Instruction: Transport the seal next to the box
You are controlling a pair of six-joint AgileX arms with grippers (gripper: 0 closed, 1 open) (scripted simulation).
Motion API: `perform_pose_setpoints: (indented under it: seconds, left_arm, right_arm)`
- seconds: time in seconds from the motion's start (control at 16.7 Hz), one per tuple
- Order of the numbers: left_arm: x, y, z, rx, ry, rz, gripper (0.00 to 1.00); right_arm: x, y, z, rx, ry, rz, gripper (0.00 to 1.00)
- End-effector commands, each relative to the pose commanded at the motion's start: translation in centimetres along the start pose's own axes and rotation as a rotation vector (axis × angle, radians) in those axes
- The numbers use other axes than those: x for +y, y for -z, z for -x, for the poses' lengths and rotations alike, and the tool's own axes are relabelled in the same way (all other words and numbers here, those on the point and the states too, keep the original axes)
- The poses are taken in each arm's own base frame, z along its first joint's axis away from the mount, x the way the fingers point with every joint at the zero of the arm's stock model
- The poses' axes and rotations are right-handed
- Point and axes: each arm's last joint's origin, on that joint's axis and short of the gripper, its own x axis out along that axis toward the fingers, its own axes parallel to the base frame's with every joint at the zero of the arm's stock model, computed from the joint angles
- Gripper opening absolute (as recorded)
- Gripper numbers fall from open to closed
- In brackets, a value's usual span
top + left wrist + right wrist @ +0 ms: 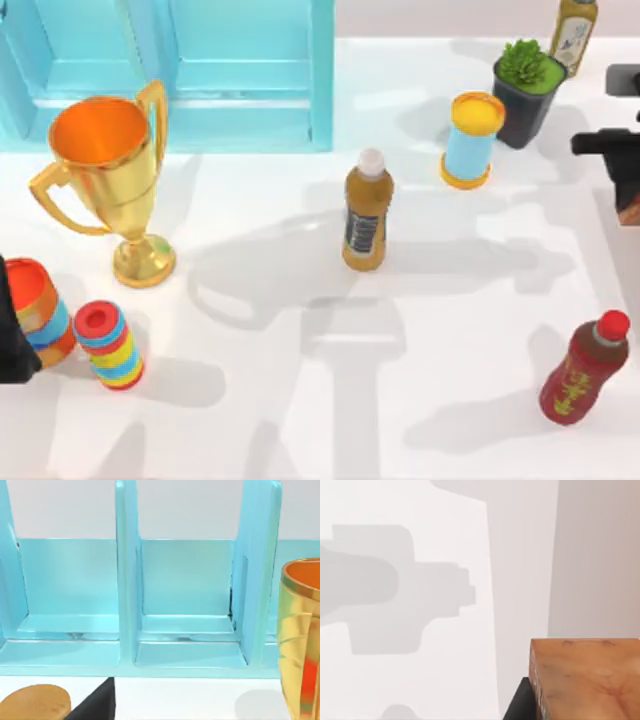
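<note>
Right gripper [622,175] at the right edge of the white bench [300,400], above the surface, with the reddish-brown seal [630,212] just under its dark body; in the right wrist view, seal [585,680] close against a dark gripper part, so apparently gripped, though fingers not clearly visible. Seal well apart from the light blue box [170,75] at the far left of the bench, with an amber bottle [367,212] and a blue-and-yellow can [470,140] between. Left arm [12,330] parked at the left edge beside a striped cup [40,310], gripper state impossible to tell.
</note>
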Motion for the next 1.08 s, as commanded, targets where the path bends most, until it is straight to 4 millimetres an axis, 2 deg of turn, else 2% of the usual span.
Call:
perform_pose_setpoints:
  seconds: [0.72,1.08]
  left_arm:
    - [0.00,0.00,0.00,0.000,0.000,0.000,1.00]
    - [0.00,0.00,0.00,0.000,0.000,0.000,1.00]
  right_arm:
    - [0.00,0.00,0.00,0.000,0.000,0.000,0.98]
    - [0.00,0.00,0.00,0.000,0.000,0.000,1.00]
